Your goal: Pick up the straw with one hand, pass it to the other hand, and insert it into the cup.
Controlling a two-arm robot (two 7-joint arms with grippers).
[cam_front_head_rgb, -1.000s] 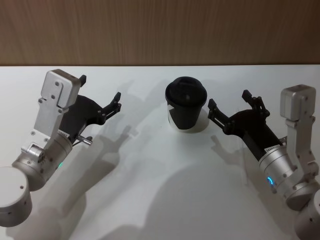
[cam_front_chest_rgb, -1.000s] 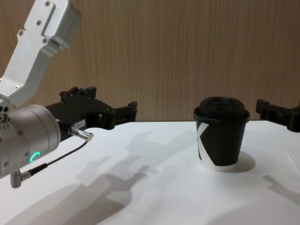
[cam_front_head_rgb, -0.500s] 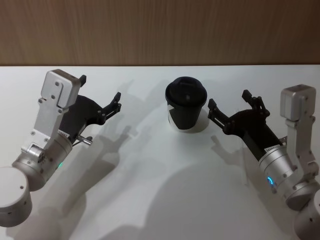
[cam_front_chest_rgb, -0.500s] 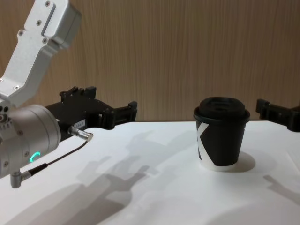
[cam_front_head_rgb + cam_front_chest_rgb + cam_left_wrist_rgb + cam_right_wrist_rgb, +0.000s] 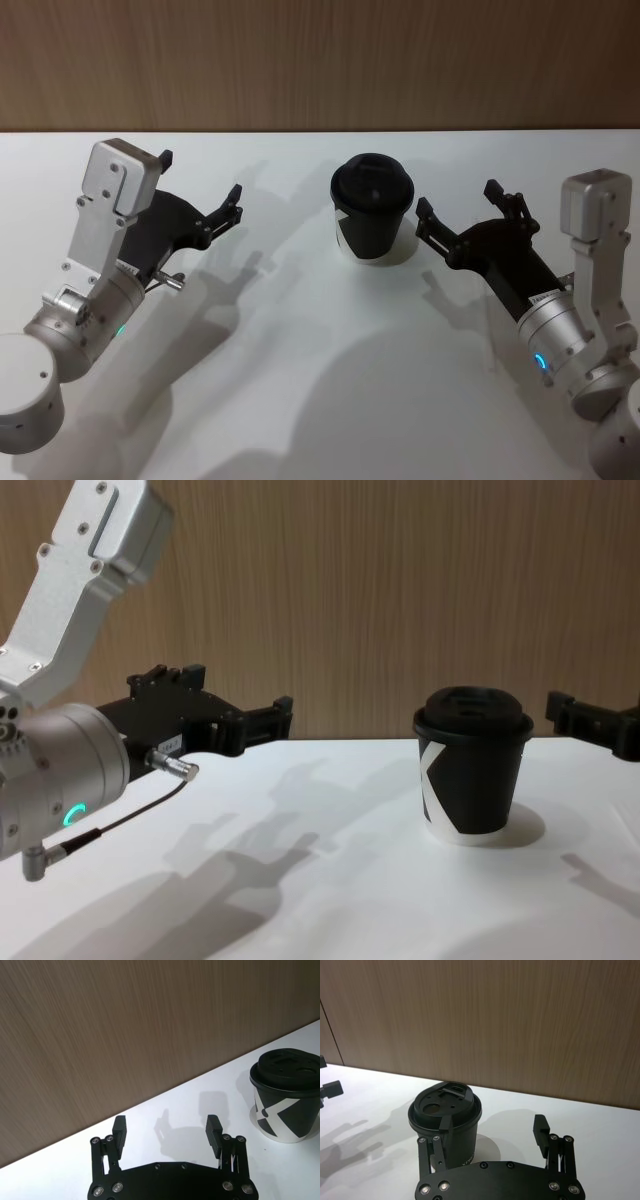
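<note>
Closest to the robot, the white surface (image 5: 330, 400) is smooth and plain. Soft grey shadows (image 5: 240, 330) of the arms lie across it. At the near left corner is the silver left arm (image 5: 95, 290). It is round and shiny, with a small green light (image 5: 72, 814) on it and a thin black cable (image 5: 130, 815) beside it. At the near right corner is the silver right arm (image 5: 555, 325), with a small blue light (image 5: 541, 362).

A little farther out, each arm ends in a black gripper that hangs above the surface. The left gripper (image 5: 201, 176) is on the left side. Its jaws are spread wide and empty. The right gripper (image 5: 457, 198) is on the right side. Its jaws are spread wide and empty too. Both grippers point in toward the middle.

Between them stands the cup (image 5: 372, 215). It is black, with a white mark on its side, a white rim at the bottom and a round black lid on top. It stands upright on the surface, closer to the far edge than to the robot. One tip of the right gripper is just beside the cup but apart from it. The left gripper is well apart from the cup.

Behind the cup the surface ends in a straight edge. Past that edge is a brown wooden wall (image 5: 320, 60), with fine lines running up and down it.
</note>
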